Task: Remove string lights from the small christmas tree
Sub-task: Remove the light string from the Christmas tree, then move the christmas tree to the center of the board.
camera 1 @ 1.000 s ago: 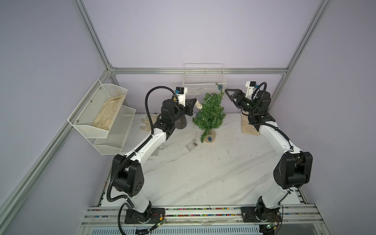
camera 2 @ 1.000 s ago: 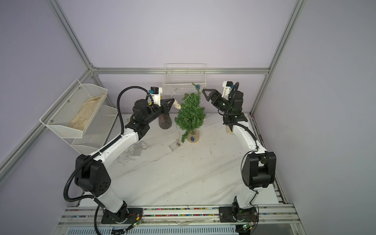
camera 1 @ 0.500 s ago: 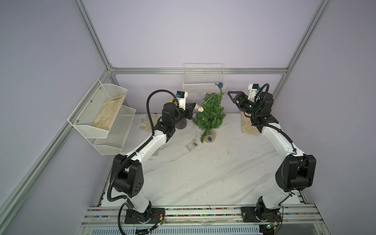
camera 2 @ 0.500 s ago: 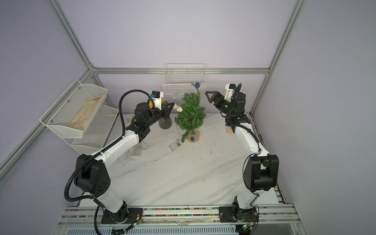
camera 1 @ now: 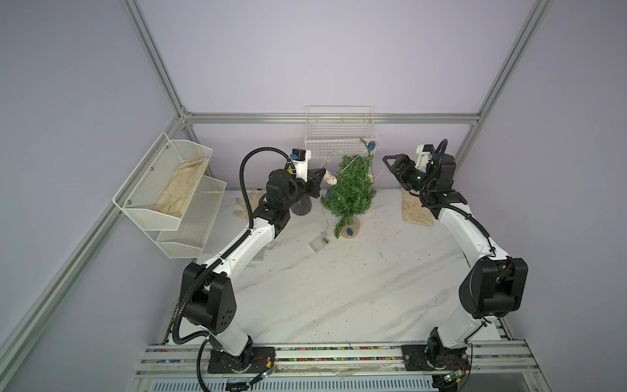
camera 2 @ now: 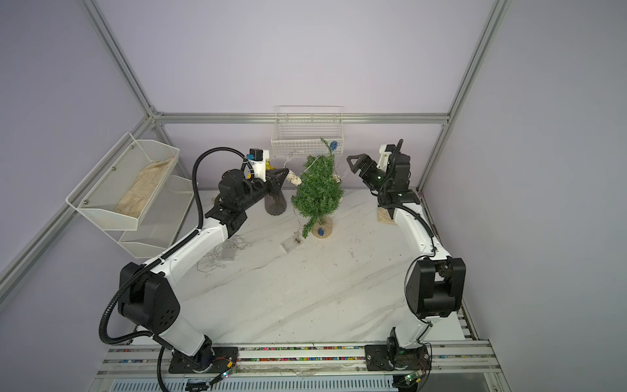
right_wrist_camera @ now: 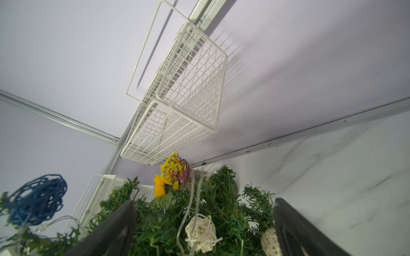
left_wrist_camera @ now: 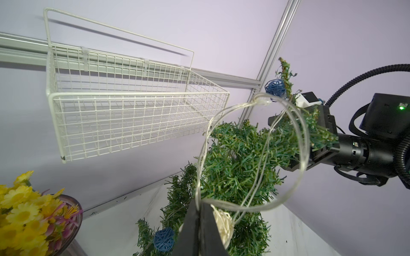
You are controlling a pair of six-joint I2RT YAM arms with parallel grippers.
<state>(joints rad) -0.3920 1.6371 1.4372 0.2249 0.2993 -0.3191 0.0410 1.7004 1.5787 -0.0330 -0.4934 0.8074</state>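
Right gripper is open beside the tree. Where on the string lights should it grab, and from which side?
Take the cream woven ball of the string lights, hanging outside the needles of the small christmas tree on the side facing the right gripper. Come straight in from there: the ball lies ahead between the open fingers and is bulkier than the thin wire, so likelier to hold.

Both top views: high, looking down, whole table (camera 1: 339,288), near-identical. Left wrist view: close, past closed jaws toward small christmas tree (left_wrist_camera: 239,159) and wire basket (left_wrist_camera: 133,97). Right wrist view: between spread jaws, same tree, basket.
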